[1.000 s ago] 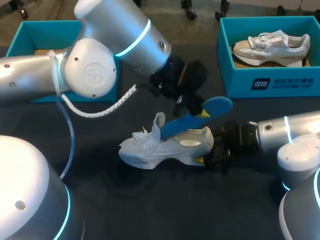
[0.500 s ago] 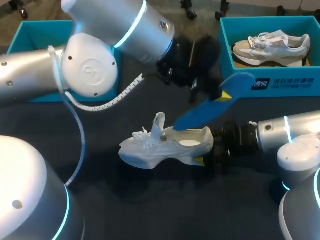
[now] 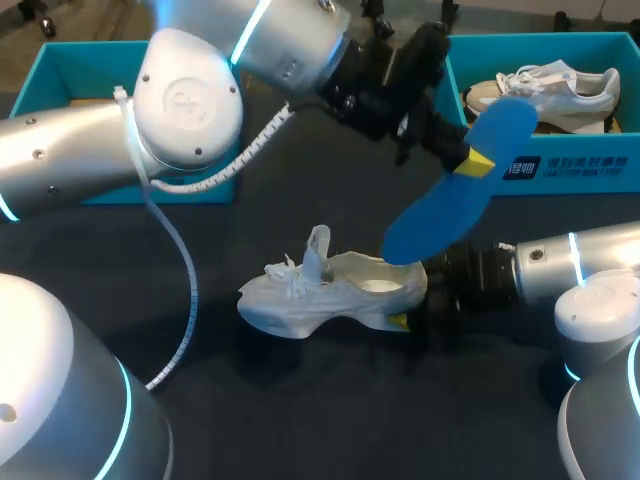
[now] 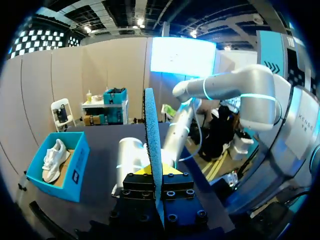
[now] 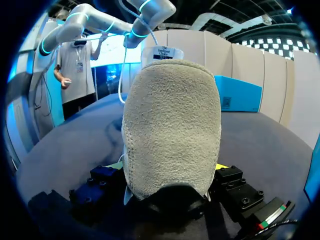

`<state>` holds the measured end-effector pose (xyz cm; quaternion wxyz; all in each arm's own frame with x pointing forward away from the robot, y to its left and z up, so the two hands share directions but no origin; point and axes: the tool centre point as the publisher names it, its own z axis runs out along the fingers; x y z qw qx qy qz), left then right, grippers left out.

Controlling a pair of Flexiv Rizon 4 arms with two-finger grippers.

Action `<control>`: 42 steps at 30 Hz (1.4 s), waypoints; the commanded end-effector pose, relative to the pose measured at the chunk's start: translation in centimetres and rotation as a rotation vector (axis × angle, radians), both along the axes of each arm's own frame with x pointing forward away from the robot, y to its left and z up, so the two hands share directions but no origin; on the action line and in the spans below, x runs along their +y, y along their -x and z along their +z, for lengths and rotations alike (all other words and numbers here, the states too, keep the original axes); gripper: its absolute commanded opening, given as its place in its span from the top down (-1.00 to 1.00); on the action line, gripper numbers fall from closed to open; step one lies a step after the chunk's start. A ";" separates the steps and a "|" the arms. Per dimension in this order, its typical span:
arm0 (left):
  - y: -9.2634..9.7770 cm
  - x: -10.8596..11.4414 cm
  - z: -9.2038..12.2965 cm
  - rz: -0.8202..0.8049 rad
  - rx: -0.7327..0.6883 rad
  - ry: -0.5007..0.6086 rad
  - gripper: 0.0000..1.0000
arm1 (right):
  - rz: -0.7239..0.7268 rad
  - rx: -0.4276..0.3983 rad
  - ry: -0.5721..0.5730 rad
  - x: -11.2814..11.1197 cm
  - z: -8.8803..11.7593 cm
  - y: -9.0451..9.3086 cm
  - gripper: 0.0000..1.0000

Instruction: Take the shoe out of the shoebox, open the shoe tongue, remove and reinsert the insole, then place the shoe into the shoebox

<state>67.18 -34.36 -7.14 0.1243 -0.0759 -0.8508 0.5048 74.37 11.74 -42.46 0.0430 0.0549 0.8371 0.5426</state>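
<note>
A white shoe (image 3: 330, 292) rests on the dark table, toe to the left and tongue raised. My right gripper (image 3: 408, 305) is shut on its heel, and that grey heel (image 5: 172, 125) fills the space between the fingers in the right wrist view. My left arm reaches past the middle. Its gripper (image 3: 468, 160) is shut on a blue insole (image 3: 450, 195) held up in the air, slanting, with the low end just over the shoe's opening. In the left wrist view the insole (image 4: 151, 130) stands edge-on between the yellow tips of the left gripper (image 4: 155, 172).
A teal shoebox (image 3: 470, 150) at the back right holds another pale shoe (image 3: 545, 92). A second teal shoebox (image 3: 60, 65) stands at the back left, partly behind my left arm. A white cable hangs from the left arm over the table.
My left gripper has lifted the blue insole up and to the right, drawing it out of the shoe. The shoe and the right gripper have stayed in place.
</note>
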 end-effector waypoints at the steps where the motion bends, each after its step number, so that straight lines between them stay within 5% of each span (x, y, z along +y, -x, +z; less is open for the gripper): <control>1: -0.4 0.5 0.2 -0.025 0.102 0.076 1.00 | -0.002 -0.001 0.003 0.1 -0.3 -0.1 1.00; 16: -0.2 0.8 2.1 -0.128 0.416 0.284 1.00 | -0.002 -0.001 0.003 0.1 -0.3 -0.1 1.00; 30: -0.2 0.8 2.1 -0.128 0.416 0.284 1.00 | -0.002 -0.001 0.003 0.1 -0.3 -0.1 1.00; 42: 0.6 4.1 4.2 0.116 0.703 0.259 1.00 | -0.002 -0.001 0.003 0.1 -0.3 -0.1 1.00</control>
